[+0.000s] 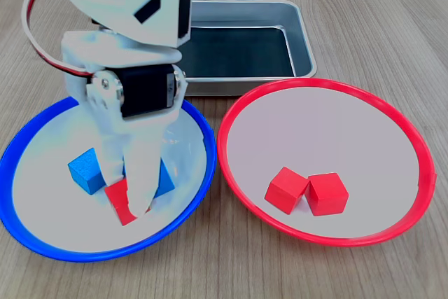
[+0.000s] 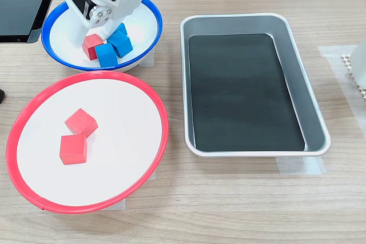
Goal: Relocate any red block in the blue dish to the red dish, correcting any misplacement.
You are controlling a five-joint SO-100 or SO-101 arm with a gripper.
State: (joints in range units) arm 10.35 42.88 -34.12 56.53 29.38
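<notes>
first exterior view. white arm with a black servo block, reaching down into the blue dish (image 1: 28,232) at the first exterior view's left. gripper (image 1: 129,197) lowered onto the red block (image 1: 120,202), which lies on the dish's pale floor toward its near side; one white finger (image 1: 143,173) covers the block's right part. jaws stand astride the block, one on either side; whether they press on it, i cannot tell. one blue cube (image 1: 85,171) just left of the gripper, a second blue cube (image 1: 165,180) partly hidden behind the finger on the right. red dish (image 1: 392,113) at the first exterior view's right, its rim close beside the blue rim; two red cubes (image 1: 306,191) inside, touching each other, toward the near side. metal tray (image 1: 301,40) behind both dishes, dark inside. wooden table (image 1: 364,5) under all.

second exterior view. blue dish (image 2: 151,18) at top left, gripper (image 2: 91,37) down in it, arm body hiding much of the dish floor. red block (image 2: 90,47) at the fingertips, touching a blue cube (image 2: 106,54) beside it; another blue cube (image 2: 121,43) just behind that one. red dish (image 2: 143,92) below the blue dish, holding two red cubes (image 2: 78,135), one corner to the other. metal tray (image 2: 311,107) at the second exterior view's right, a narrow gap from the dishes. grip state not readable here either.
</notes>
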